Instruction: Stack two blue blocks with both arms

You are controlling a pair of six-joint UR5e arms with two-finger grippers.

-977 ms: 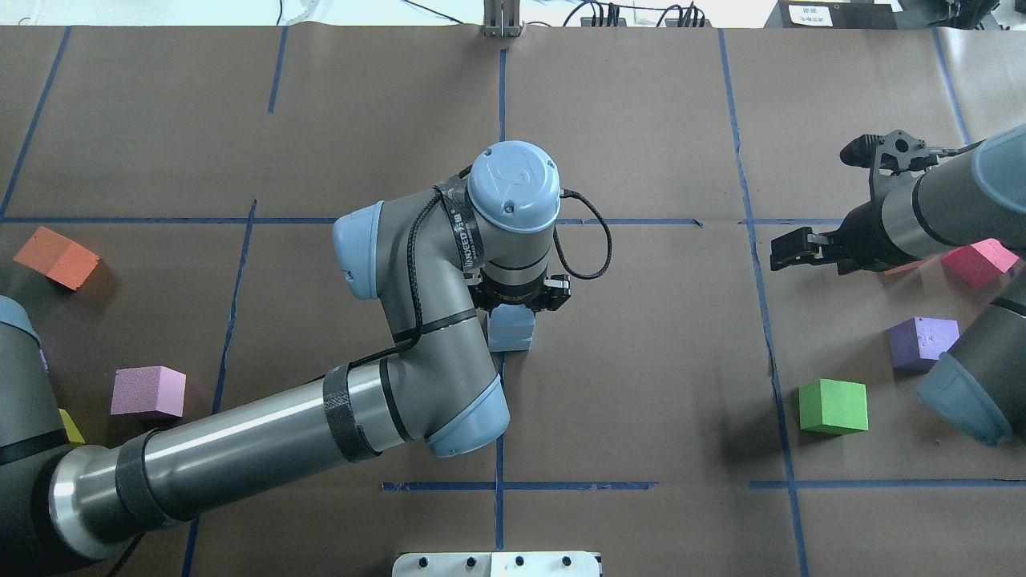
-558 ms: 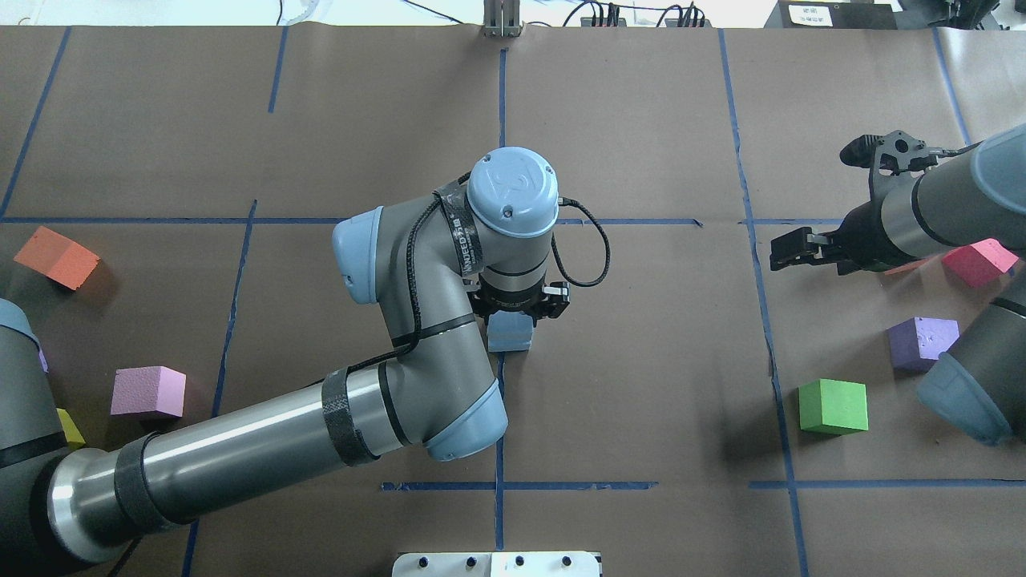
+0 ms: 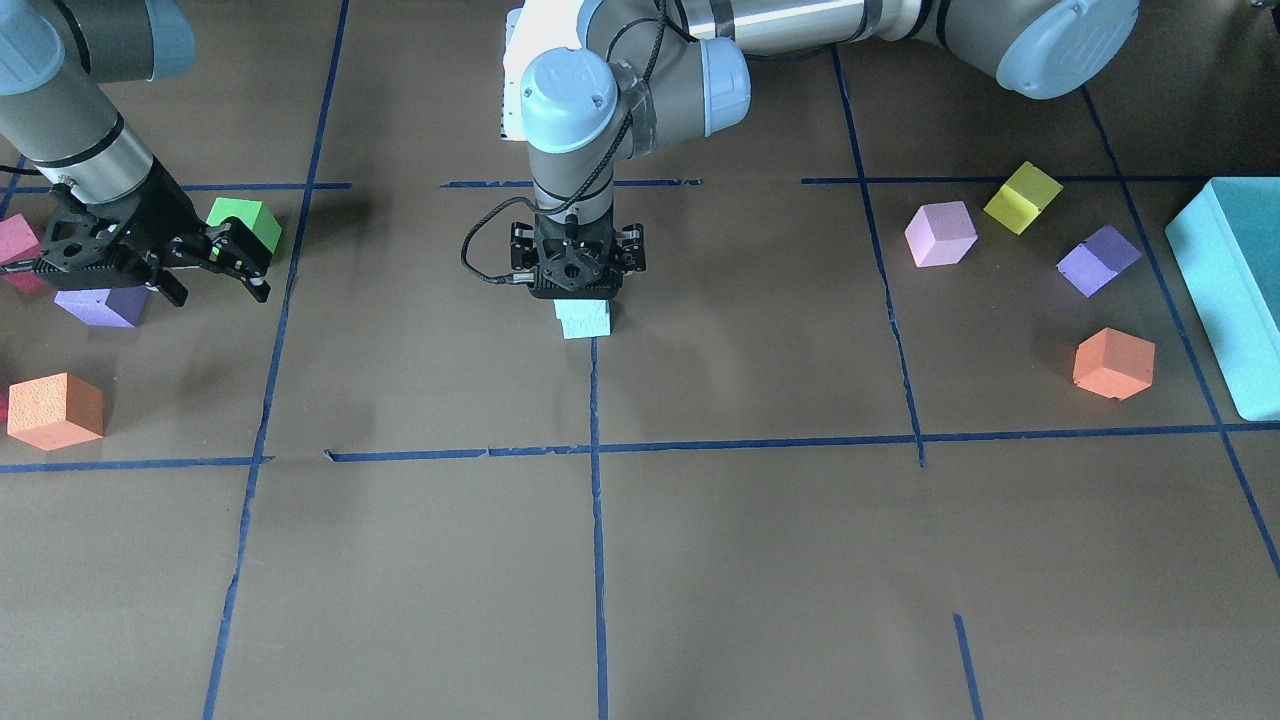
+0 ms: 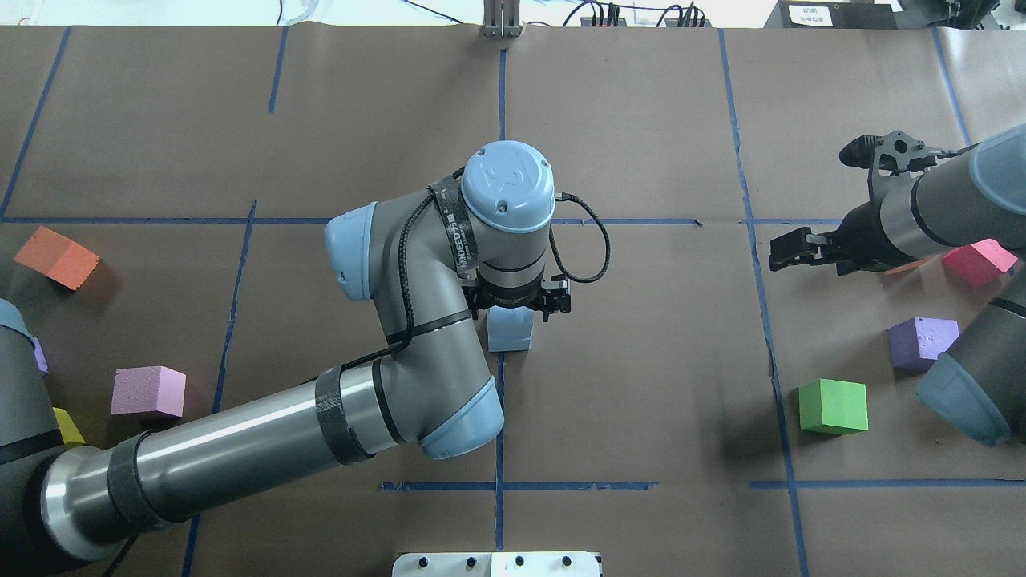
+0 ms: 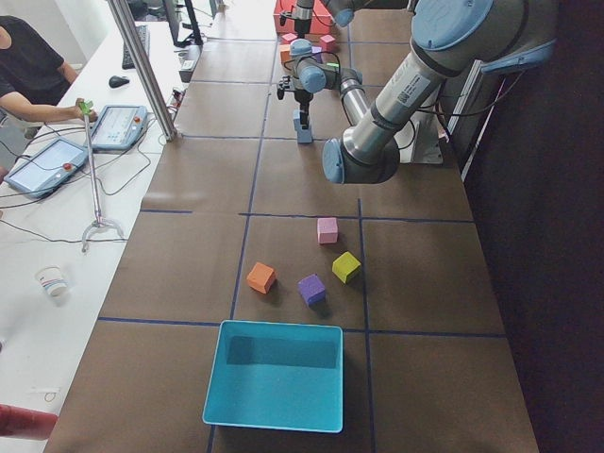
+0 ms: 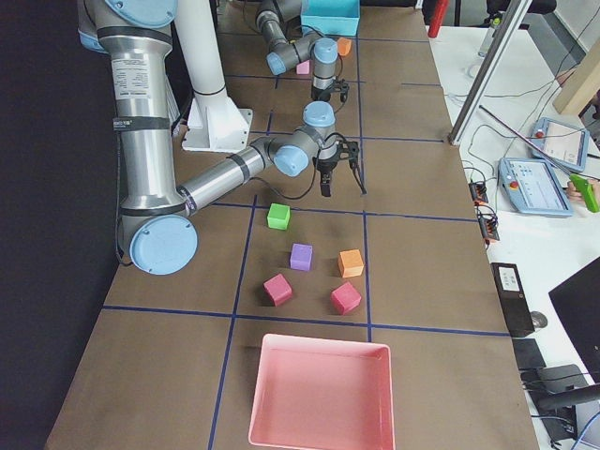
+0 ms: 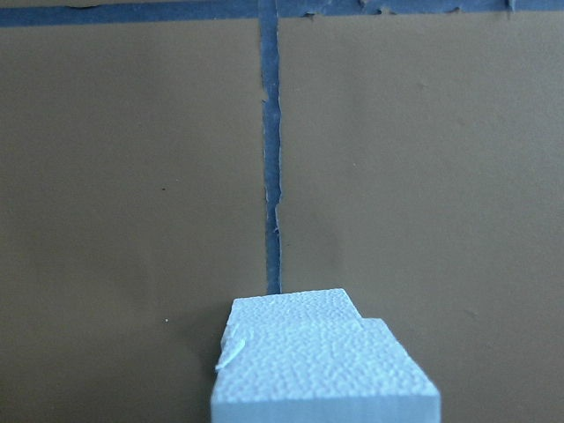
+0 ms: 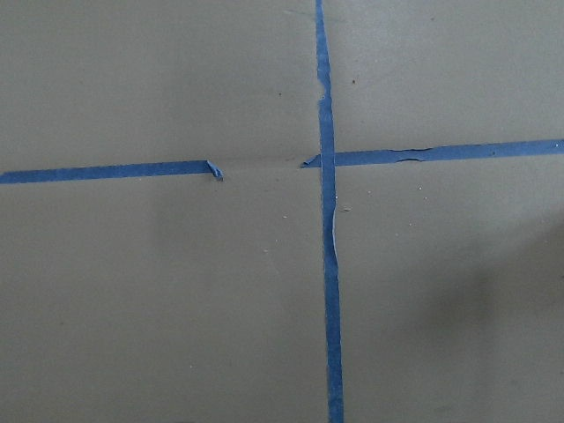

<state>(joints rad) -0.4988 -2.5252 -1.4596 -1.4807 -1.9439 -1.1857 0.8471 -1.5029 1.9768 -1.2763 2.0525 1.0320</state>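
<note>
The blue blocks (image 7: 319, 374) seemed already stacked at the middle of the table (image 4: 641, 385), the upper one slightly offset. The left gripper (image 4: 519, 304) hung directly over them; it was open, not gripping them. The right gripper (image 4: 785, 250) stood spread and empty at three o'clock, well apart. In my judgement, only the retreat was left.

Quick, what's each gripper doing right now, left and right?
Left gripper: open, holding nothing, directly over the stacked blue blocks.
Right gripper: open, holding nothing.
</note>
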